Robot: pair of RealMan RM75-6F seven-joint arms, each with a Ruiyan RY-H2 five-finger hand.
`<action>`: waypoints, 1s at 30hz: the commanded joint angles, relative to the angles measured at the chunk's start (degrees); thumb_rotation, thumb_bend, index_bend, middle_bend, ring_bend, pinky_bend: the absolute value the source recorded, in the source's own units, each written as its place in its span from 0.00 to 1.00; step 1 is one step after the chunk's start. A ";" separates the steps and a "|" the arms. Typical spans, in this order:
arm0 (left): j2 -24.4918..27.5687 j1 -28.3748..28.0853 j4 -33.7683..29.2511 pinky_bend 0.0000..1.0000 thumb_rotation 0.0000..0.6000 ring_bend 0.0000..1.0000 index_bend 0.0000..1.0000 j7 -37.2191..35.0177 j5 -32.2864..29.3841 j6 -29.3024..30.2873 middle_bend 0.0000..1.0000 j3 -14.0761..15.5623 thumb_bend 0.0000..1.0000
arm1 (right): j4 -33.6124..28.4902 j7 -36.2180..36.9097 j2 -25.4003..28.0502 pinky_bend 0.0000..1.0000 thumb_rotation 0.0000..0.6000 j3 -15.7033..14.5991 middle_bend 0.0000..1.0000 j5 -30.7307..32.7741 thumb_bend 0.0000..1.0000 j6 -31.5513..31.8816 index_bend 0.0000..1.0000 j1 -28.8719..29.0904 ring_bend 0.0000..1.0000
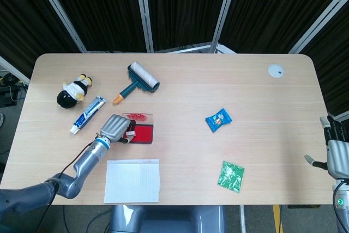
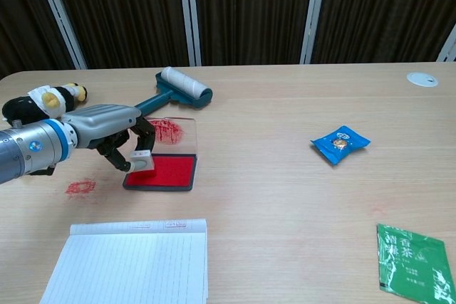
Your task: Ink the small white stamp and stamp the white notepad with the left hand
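My left hand (image 2: 114, 137) (image 1: 115, 127) pinches the small white stamp (image 2: 141, 160) in its fingertips, just above the left edge of the red ink pad (image 2: 169, 173) (image 1: 143, 134). The pad's clear lid (image 2: 173, 131) stands open behind it, smeared with red ink. The white lined notepad (image 2: 132, 265) (image 1: 133, 180) lies at the near table edge, in front of the pad and apart from the hand. My right hand (image 1: 336, 154) hangs at the far right beyond the table edge, fingers spread and empty.
A lint roller (image 2: 178, 89), a penguin plush (image 2: 44, 97) and a toothpaste tube (image 1: 87, 114) lie behind the left hand. A red ink smudge (image 2: 80, 188) marks the wood. A blue snack packet (image 2: 340, 141), a green sachet (image 2: 414, 258) and a white disc (image 2: 422, 78) lie to the right.
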 commanded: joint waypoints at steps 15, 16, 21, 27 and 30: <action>6.99 0.72 -9.89 0.80 1.00 0.84 0.63 -4.51 3.61 4.73 0.57 -2.30 0.40 | -0.24 -0.07 0.02 0.00 1.00 -0.01 0.00 0.00 0.00 0.00 0.00 0.03 0.00; 7.52 0.81 -10.83 0.80 1.00 0.84 0.63 -4.85 3.98 4.90 0.57 -2.21 0.40 | -0.30 -0.04 0.05 0.00 1.00 -0.01 0.00 -0.02 0.00 0.04 0.00 0.01 0.00; 10.66 1.53 -16.76 0.80 1.00 0.84 0.63 -6.55 6.72 5.47 0.58 -0.60 0.40 | -0.56 0.04 0.21 0.00 1.00 0.00 0.00 -0.15 0.00 0.25 0.00 -0.08 0.00; 13.03 3.02 -24.63 0.80 1.00 0.84 0.63 -3.26 7.92 6.01 0.58 2.64 0.40 | -1.01 0.01 0.40 0.00 1.00 -0.08 0.00 -0.44 0.00 0.59 0.00 -0.22 0.00; 12.38 3.75 -26.86 0.80 1.00 0.84 0.62 0.54 6.75 6.40 0.57 3.79 0.40 | -1.10 0.08 0.50 0.00 1.00 -0.08 0.00 -0.49 0.00 0.71 0.00 -0.29 0.00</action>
